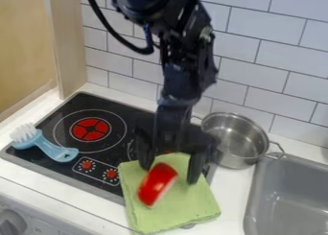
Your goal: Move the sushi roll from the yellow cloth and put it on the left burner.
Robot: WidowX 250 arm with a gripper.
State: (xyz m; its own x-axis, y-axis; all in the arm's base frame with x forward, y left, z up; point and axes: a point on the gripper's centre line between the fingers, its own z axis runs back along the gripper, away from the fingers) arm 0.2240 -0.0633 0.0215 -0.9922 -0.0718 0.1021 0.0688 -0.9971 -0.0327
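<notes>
1. White rectangular tiles [261, 25] with grey joints back a white counter [234, 195]; a square yellow-green cloth [192, 207] lies there, one end reaching over the edge of the flat black stove [131, 111].
2. Step in hand, as I judge it: the grasp. The red, rounded sushi roll with a white edge [157, 184] is on the cloth, and the black two-finger pincer [169, 173] hangs low over it, its fingers spread wide with nothing gripped.
3. Next, the pincer probably needs to centre on the roll, close on its sides and lift straight up, so that the cloth does not come along. After that, the roll should go to the red-centred left burner [91, 128], beyond the cloth and to its left in the view.
4. Relative to the pincer, the roll is beneath the opening, well over towards the finger on the blue brush's [45, 145] side; the other finger stands apart from it. Whether the nearer finger touches the roll, I cannot tell.
5. Lying at a slant to the fingers, the roll could twist or slip as they close.
</notes>
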